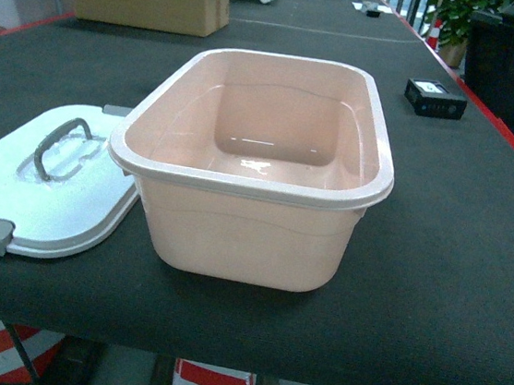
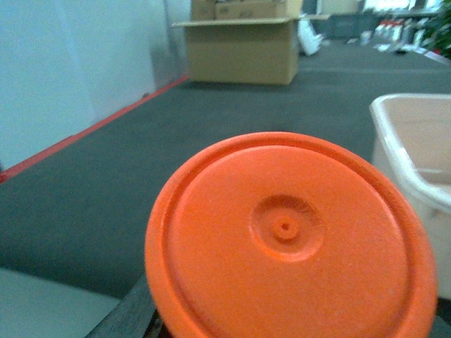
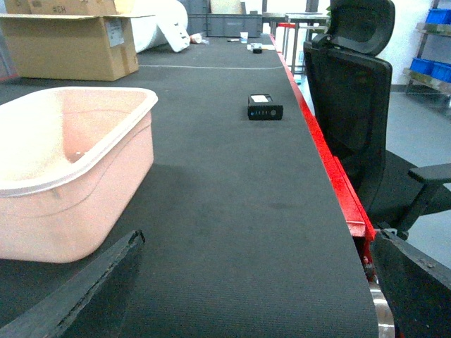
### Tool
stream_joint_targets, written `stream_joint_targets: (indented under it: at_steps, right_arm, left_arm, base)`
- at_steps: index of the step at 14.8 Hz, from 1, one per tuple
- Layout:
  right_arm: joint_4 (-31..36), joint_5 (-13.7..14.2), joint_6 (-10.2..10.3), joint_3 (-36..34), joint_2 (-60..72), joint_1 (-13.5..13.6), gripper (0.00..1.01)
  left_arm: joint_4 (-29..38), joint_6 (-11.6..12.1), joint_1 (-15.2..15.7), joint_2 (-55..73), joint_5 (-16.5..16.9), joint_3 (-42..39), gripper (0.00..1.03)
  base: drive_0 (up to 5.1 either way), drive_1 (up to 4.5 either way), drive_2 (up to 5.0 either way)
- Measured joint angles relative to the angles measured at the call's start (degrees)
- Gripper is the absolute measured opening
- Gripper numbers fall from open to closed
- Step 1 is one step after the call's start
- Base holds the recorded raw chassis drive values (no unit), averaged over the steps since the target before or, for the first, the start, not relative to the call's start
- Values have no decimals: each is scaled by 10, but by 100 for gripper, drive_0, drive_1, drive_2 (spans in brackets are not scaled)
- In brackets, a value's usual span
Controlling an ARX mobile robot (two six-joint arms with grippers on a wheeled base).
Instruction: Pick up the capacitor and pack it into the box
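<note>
Peach box (image 1: pixel 250 169) stands open, lid (image 1: pixel 44 182) laid beside it for packing; left gripper holds an orange disc (image 2: pixel 289 239); right gripper (image 3: pixel 246 296) wide, empty.

Peach-pink box (image 1: pixel 245 219), white lid (image 1: pixel 15 193) w/ grey handle (image 1: pixel 58 145), orange disc (image 2: pixel 289 239), blk tabletop (image 1: pixel 452 271).

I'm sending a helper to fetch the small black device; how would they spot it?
On the long dark table, look past the pink box toward its far right corner. The small black device lies alone near the red edge, flat, with a white label.
</note>
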Motion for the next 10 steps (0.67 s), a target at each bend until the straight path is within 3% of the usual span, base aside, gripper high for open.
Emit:
stream_joint_targets:
  at_steps: [1,2,3,4,6,8,10]
  right_arm:
    - [0,1,0,0,0,0,98]
    - [0,0,0,0,0,0,98]
    - [1,0,0,0,0,0,98]
    - [0,0,0,0,0,0,98]
    - [0,0,0,0,0,0,98]
    - [0,0,0,0,0,0,98]
    - [0,0,0,0,0,0,98]
  left_arm:
    - [149,15,-25,152,-88,3,44]
    - [257,20,-53,262,-81,29,44]
    - [375,22,-76,400,-50,96,44]
    - [446,21,-95,524,-16,181,44]
    - [399,-2,-125,714,46,337,44]
    - [323,-60,-144,857,108,484,44]
    - [316,-70,-157,914,116,539,57]
  base:
    - [0,0,0]
    - [0,0,0]
    - [0,0,0]
    - [0,0,0]
    - [0,0,0]
    - [0,0,0]
    - [0,0,0]
